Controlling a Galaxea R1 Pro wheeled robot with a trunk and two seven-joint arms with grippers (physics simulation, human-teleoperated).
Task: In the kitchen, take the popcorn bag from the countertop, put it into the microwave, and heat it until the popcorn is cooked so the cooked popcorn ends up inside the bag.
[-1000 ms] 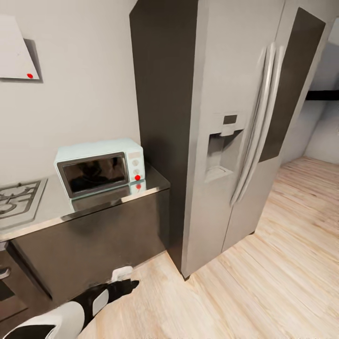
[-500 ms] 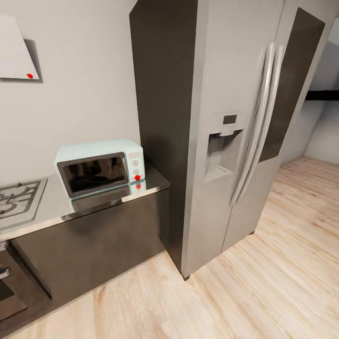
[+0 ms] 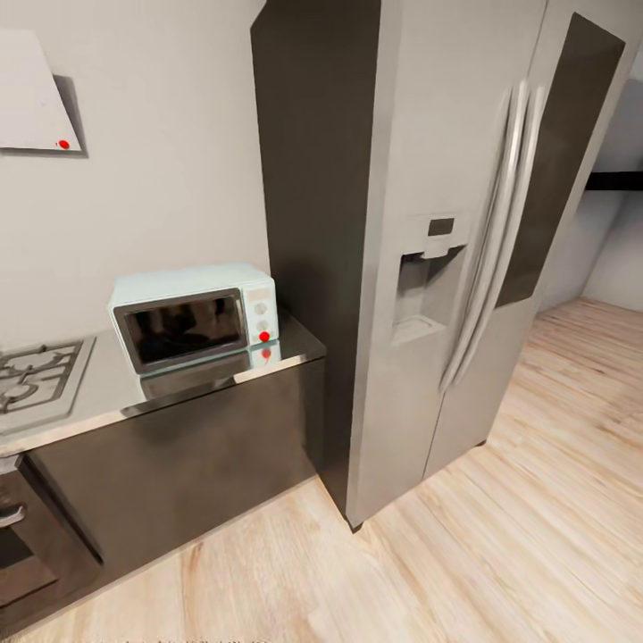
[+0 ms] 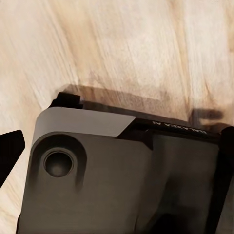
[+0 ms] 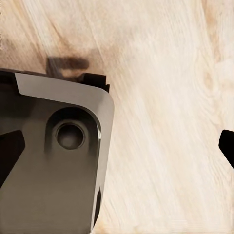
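Microwave [image 3: 192,314] far left on countertop [image 3: 107,388], door facing me; both arms hang floorward, jaw state untellable.

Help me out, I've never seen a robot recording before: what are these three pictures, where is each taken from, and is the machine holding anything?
These are simulator renders from a wheeled two-armed robot in a kitchen. The large picture comes from its head camera, looking forward and down. It shows a pale mint microwave with its dark door shut, standing on a steel countertop beside a gas hob, with a tall grey fridge to the right and a pale wood floor.

The other two pictures come from cameras near each gripper. Both look down at the wood floor, past what looks like the robot's own grey base. A dark fingertip peeks in at the right wrist picture's edge. Nothing there shows the fingers gripping anything, and their spacing cannot be judged.
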